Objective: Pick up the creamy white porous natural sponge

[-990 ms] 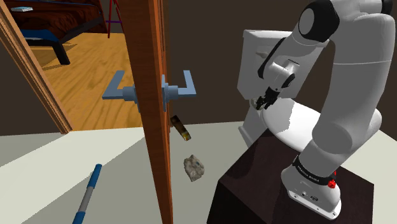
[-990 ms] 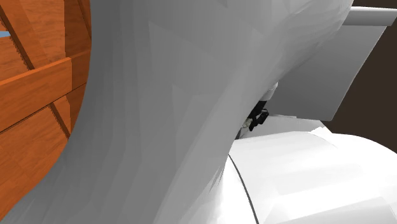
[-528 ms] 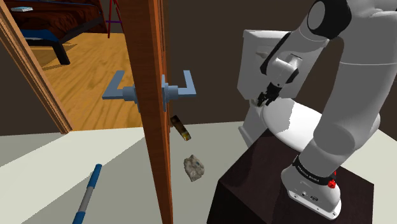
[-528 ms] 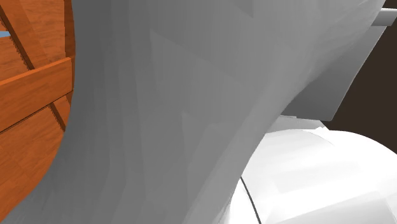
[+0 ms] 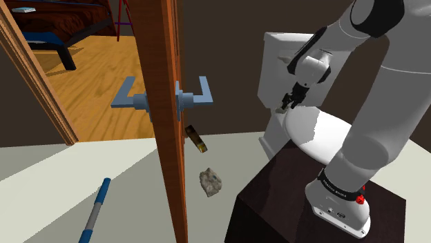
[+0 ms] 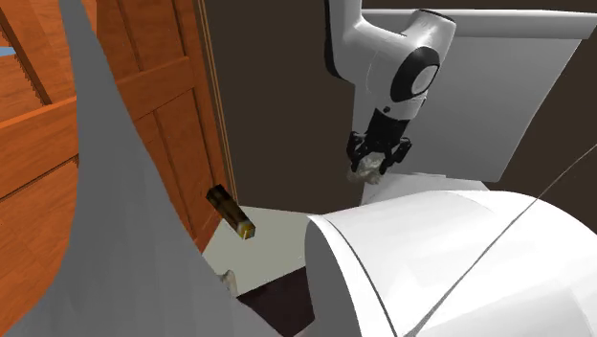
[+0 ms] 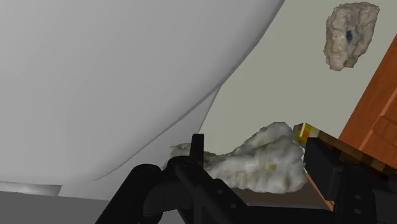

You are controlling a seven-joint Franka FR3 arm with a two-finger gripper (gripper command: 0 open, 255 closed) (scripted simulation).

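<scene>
A white toilet [image 5: 314,134] is shown, and all else is placed from it. An open wooden door [image 5: 162,69] is seen edge-on, near the toilet's bowl. A white arm [image 5: 376,138] is arched over the toilet from a dark stand [image 5: 276,207] set just beside the bowl. The creamy white, pitted sponge [image 7: 264,162] is gripped in the black jaws, in the air just beside the toilet bowl and well above the pale floor [image 5: 235,148]. In the wrist view the sponge is clasped between the two fingers [image 7: 334,172], and its long axis appears to be laid across the gap, from one finger to the other. The sponge lies within the jaws, not off to any side, so nothing needs to be reached for. The coming move is judged to be a plain lift away from the bowl. On the floor between toilet and door a grey-tan rough lump [image 5: 210,181] is seen. A small dark bottle [image 5: 198,138] is seen farther from the toilet, by the door's edge.
</scene>
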